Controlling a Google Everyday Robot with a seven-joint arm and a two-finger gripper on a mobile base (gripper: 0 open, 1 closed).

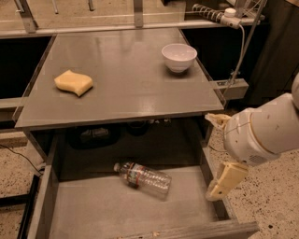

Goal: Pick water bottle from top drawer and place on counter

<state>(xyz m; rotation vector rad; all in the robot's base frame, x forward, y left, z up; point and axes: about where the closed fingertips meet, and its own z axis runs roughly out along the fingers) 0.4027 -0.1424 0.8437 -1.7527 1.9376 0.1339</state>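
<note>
The water bottle [142,178] lies on its side on the floor of the open top drawer [93,214], white cap to the left, near the drawer's back middle. The counter [121,79] is the grey tabletop above the drawer. My gripper [220,151] is at the right, over the drawer's right wall and level with the counter's front right corner. It is open and empty. One cream finger [227,179] hangs down by the drawer wall; the other fingertip [216,120] shows near the counter's corner. The gripper is to the right of the bottle and apart from it.
A yellow sponge [74,82] lies on the counter's left side and a white bowl [179,57] stands at its back right. A power strip with a cable [224,14] hangs at the back right. Speckled floor lies to the right of the drawer.
</note>
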